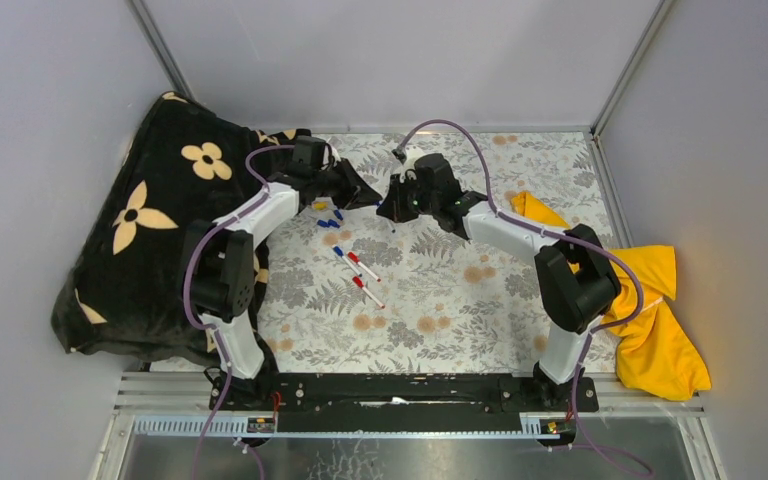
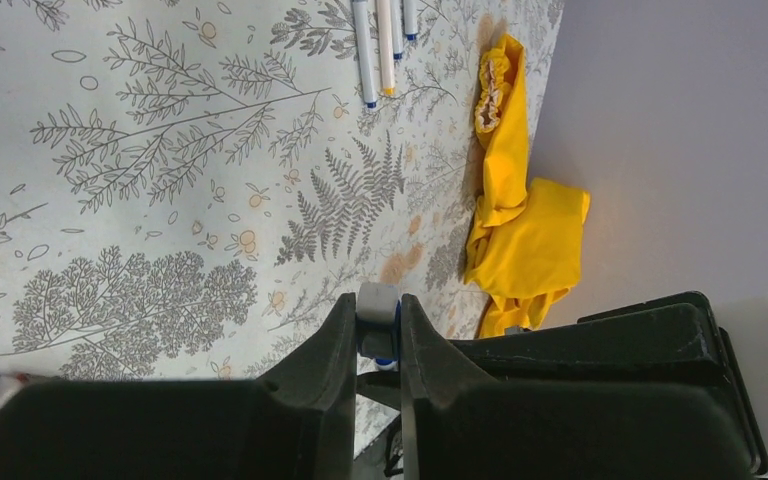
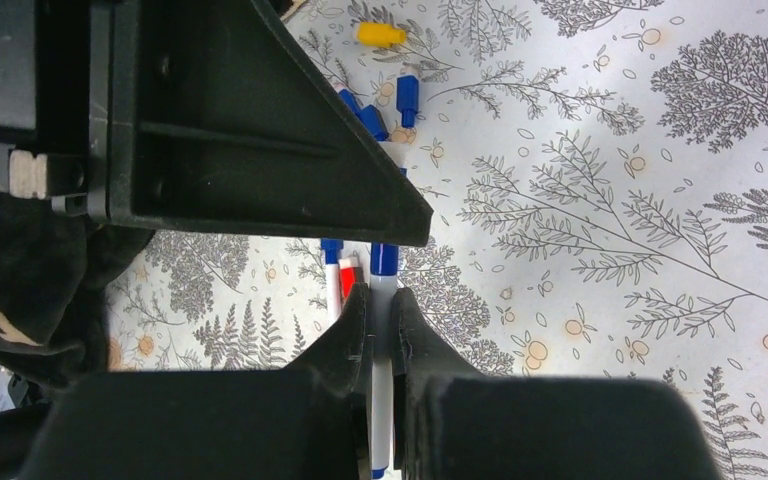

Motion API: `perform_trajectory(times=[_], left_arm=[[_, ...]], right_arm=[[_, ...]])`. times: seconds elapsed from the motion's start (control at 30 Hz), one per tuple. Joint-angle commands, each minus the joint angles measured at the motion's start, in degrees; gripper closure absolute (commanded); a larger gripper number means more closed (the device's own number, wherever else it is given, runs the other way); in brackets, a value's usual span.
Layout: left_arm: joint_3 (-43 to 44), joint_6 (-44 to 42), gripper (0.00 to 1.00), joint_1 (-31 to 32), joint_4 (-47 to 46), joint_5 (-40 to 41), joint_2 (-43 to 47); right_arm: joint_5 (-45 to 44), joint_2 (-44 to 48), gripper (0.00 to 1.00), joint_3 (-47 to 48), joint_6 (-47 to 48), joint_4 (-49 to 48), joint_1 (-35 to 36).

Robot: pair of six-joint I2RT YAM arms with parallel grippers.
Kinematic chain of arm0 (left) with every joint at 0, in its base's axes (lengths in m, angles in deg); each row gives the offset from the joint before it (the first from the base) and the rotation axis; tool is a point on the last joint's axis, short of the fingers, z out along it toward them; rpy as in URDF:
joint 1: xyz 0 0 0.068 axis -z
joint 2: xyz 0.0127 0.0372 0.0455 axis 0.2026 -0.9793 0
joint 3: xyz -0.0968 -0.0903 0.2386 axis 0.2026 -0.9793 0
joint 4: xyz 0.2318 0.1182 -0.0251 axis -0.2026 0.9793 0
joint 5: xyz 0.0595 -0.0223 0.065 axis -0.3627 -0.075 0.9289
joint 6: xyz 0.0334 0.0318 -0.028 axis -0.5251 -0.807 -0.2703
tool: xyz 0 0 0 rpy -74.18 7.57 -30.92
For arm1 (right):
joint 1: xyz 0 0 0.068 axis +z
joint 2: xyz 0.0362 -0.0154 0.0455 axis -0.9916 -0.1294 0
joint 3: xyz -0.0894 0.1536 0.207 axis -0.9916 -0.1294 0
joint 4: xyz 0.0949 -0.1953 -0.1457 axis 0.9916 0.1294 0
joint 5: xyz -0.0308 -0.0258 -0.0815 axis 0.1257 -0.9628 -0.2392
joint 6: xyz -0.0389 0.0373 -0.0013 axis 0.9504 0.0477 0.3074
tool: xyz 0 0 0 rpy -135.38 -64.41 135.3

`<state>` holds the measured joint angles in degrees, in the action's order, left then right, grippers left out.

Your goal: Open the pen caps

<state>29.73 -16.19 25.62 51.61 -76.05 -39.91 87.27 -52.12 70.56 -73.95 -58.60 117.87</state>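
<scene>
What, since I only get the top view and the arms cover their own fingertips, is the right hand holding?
Observer: The right wrist view shows the right hand shut on a white pen, with its blue cap just past the fingertips and pointing toward the other arm.
Operator: Is the left hand gripping that cap?
Observer: The left wrist view shows the left hand clamped on a short pale piece with a bit of blue under it. I cannot tell whether that is the cap or a barrel end.
</scene>
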Motion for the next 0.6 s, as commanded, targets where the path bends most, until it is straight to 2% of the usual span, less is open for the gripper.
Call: perform_trajectory(times=[0.0,0.37,0.57], left_arm=[[1.55,-5.08,1.0,-12.53,-4.75,21.55,-2.3],[-0.45,-2.37,1.0,-15.27,-7.05,24.44,-1.2],[-4.69,1.83,1.0,-15.6,-10.92,25.5,1.25]], right_arm=[[3.26,7.31,1.0,-3.19,2.84,16.92,-0.23],[3.38,10.53,1.0,-6.52,2.28,16.86,-0.48],[3.84,10.93,1.0,-9.44,0.03,13.01,-0.59]])
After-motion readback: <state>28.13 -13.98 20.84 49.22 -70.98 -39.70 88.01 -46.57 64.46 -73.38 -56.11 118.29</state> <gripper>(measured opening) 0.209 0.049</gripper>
